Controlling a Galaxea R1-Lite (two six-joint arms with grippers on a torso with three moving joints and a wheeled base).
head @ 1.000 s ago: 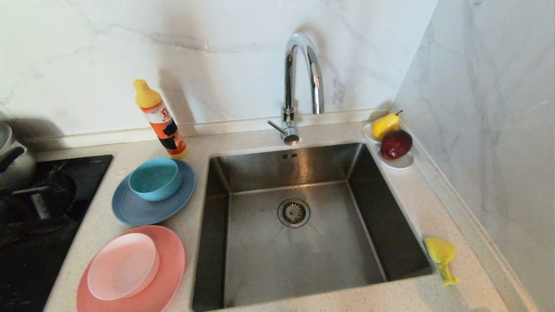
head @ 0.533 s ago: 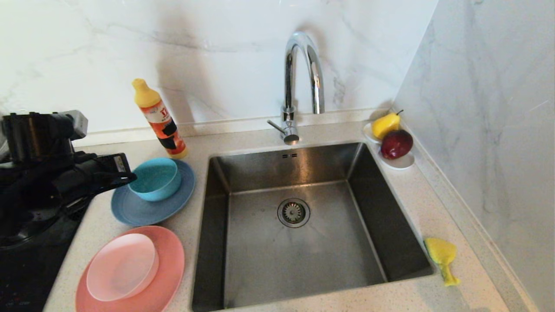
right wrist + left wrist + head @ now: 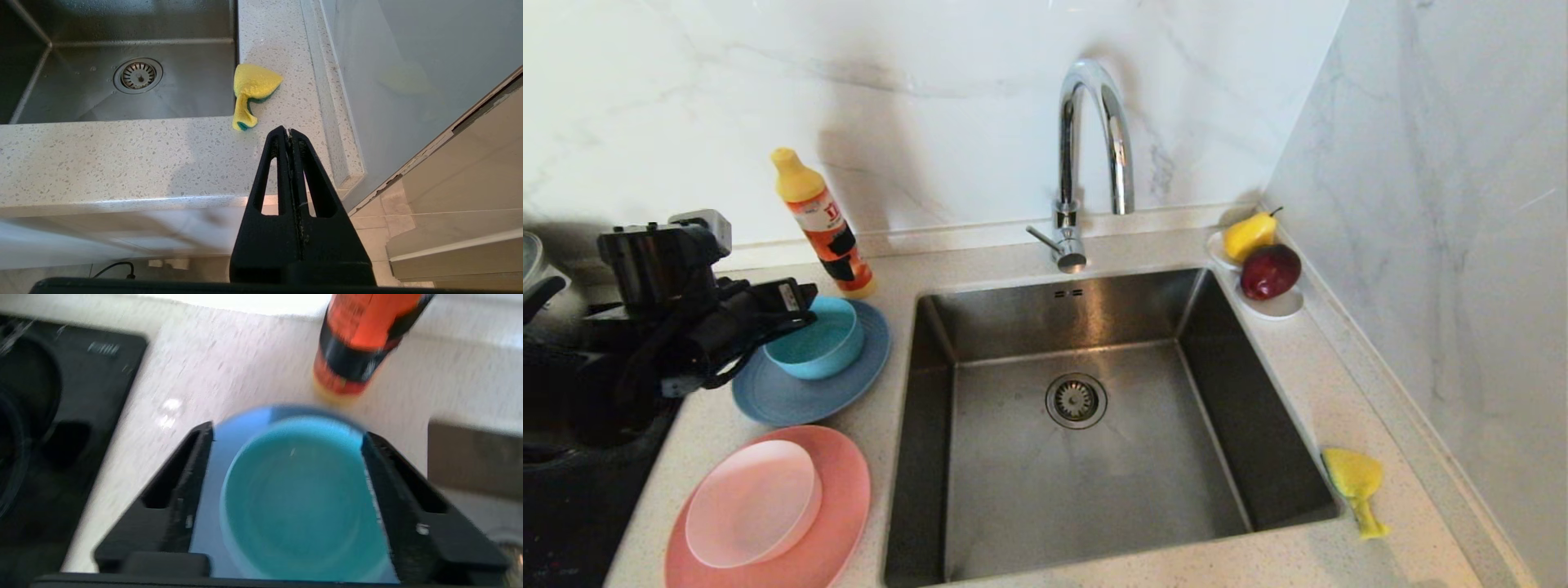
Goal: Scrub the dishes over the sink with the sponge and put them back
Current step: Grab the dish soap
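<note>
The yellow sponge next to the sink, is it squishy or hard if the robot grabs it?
Probably squishy: the sponge lies crumpled, one end pinched into a twisted tail. It likely weighs little, so a nudge might slide it along the countertop. It shouldn't roll, since it sits flat.

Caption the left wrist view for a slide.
Open left gripper framing the teal bowl on its grey-blue plate, orange detergent bottle beyond.

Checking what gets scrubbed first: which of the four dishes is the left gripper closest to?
The teal bowl on the grey-blue plate: the left gripper straddles it, fingers open. The pink bowl and plate lie nearer the counter's front edge.
</note>
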